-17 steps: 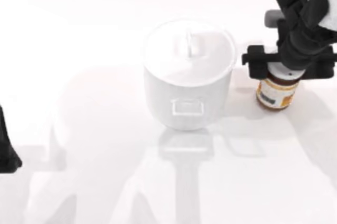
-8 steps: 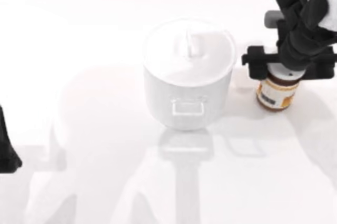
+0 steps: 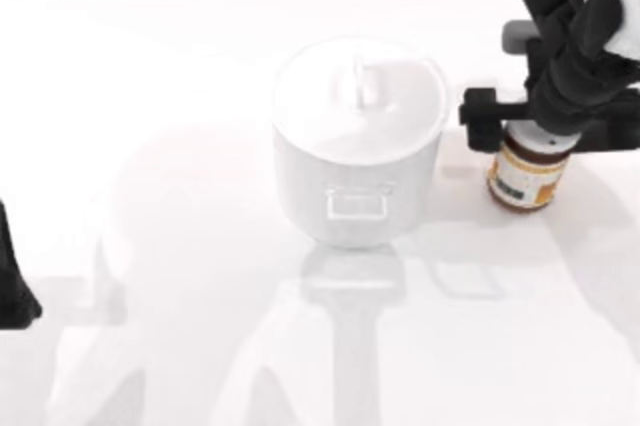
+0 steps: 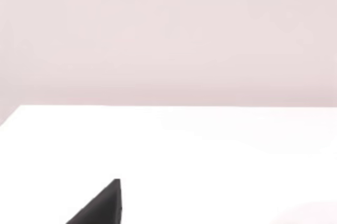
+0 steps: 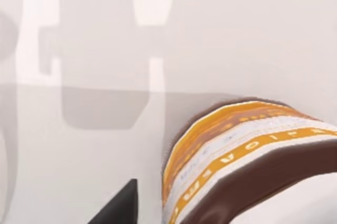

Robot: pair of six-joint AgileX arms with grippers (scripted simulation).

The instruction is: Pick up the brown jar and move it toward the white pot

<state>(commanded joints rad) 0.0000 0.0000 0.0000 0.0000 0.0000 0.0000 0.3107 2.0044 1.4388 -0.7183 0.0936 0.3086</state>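
The brown jar (image 3: pixel 522 178), with its orange-and-white label, stands upright on the table just right of the white pot (image 3: pixel 300 186). A narrow strip of table separates them. My right gripper (image 3: pixel 545 121) hangs directly over the jar's lid, open, with its fingers spread wider than the jar. In the right wrist view the jar (image 5: pixel 237 150) fills the near corner, and one dark fingertip (image 5: pixel 120 205) sits beside it without touching. My left gripper (image 3: pixel 15 291) is parked at the table's left edge, open and holding nothing.
The pot's lid has a slim top handle (image 3: pixel 362 81), and a rectangular side handle (image 3: pixel 355 203) faces the table's front. A small grey part of the right arm shows behind its gripper.
The right gripper has shifted very slightly above the jar. The jar, the pot and the left arm have not moved.
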